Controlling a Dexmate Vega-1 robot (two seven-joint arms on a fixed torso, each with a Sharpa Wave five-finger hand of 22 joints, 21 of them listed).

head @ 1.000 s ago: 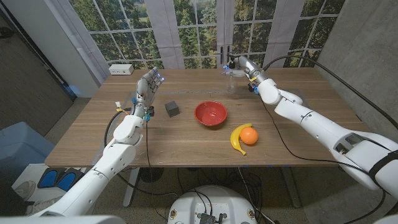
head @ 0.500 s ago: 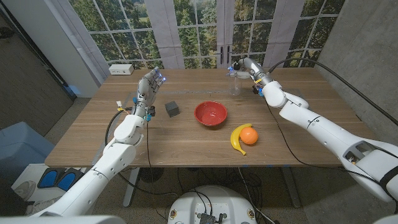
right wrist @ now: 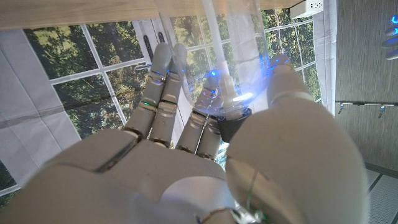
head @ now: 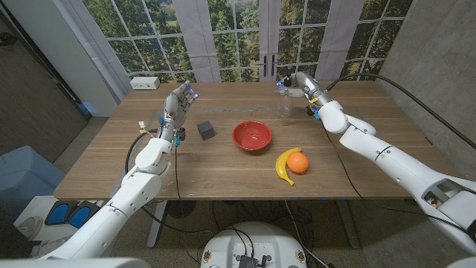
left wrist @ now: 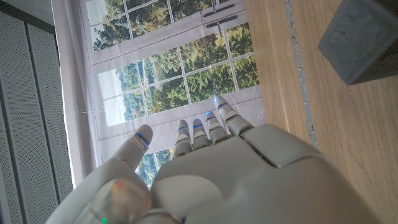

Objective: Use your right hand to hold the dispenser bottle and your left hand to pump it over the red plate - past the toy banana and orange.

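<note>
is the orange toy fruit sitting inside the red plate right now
No, the small round orange toy fruit lies on the wooden table against the curved yellow toy banana, apart from the round red plate.

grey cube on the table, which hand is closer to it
Left. The left hand is raised just beside the grey cube, open. The right hand is across the table at the dispenser bottle, beyond the red plate.
</note>
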